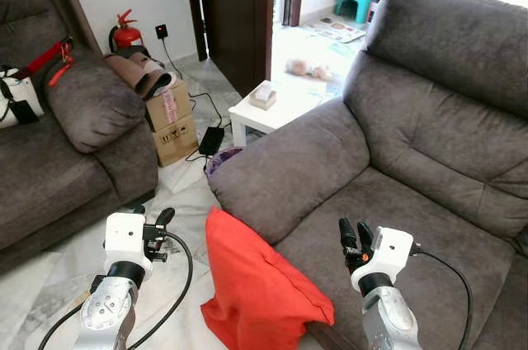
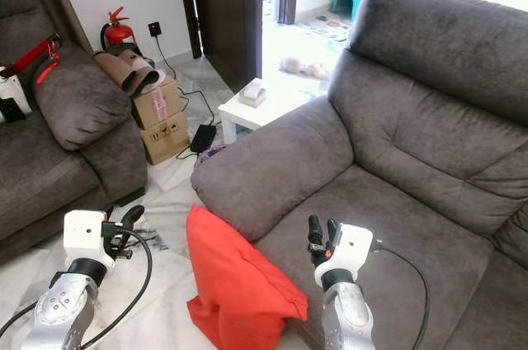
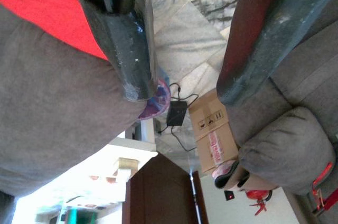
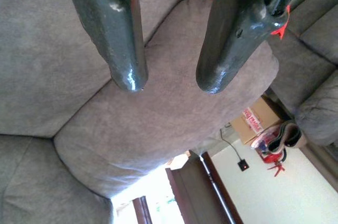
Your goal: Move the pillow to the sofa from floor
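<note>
Marble floor (image 1: 177, 201) carries the red pillow (image 1: 256, 284), propped upright against the grey sofa (image 1: 396, 160) seat's front edge, between both empty, parted grippers: left gripper (image 1: 161, 219), right gripper (image 1: 355, 238) about equally near.

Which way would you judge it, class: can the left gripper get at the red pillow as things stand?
Probably yes. The left gripper hangs open over the floor just beside the red pillow, which leans against the sofa front; nothing stands between them.
</note>
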Controlling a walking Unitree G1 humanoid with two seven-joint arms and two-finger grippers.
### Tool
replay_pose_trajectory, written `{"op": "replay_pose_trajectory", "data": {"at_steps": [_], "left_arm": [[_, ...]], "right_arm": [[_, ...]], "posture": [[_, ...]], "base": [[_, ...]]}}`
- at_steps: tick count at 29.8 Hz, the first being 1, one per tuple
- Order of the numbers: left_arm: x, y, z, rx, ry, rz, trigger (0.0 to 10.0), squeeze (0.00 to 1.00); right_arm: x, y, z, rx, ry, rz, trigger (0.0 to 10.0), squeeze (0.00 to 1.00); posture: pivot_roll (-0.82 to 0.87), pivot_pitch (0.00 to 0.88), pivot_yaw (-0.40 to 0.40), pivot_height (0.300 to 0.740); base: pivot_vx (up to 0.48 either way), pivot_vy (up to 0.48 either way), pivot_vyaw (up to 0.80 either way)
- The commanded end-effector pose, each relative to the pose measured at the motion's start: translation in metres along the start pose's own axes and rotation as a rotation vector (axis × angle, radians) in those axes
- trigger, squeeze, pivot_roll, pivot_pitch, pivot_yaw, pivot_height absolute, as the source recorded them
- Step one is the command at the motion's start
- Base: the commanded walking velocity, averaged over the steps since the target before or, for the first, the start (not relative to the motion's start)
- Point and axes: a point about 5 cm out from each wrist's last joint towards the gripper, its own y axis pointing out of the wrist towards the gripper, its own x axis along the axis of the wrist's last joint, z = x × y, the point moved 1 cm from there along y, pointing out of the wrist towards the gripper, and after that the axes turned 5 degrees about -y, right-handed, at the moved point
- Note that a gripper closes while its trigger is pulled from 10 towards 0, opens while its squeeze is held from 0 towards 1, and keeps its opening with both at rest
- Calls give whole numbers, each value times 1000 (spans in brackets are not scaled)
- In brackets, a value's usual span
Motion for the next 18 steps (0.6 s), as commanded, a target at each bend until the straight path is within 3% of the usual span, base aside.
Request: {"op": "replay_pose_trajectory", "data": {"at_steps": [1, 11, 18], "left_arm": [[-5, -2, -1, -2, -7, 30, 10000, 0], [-7, -4, 0, 3, -11, 38, 10000, 0], [-9, -6, 2, 2, -1, 49, 10000, 0]], "right_arm": [[2, 1, 2, 7, 0, -7, 10000, 0], [-2, 1, 4, 6, -5, 28, 10000, 0], [2, 1, 4, 4, 4, -4, 10000, 0]], "posture": [[41, 105, 32, 696], [42, 129, 36, 686], [42, 140, 38, 681]], "base": [[0, 0, 0], [0, 0, 0], [0, 0, 0]]}}
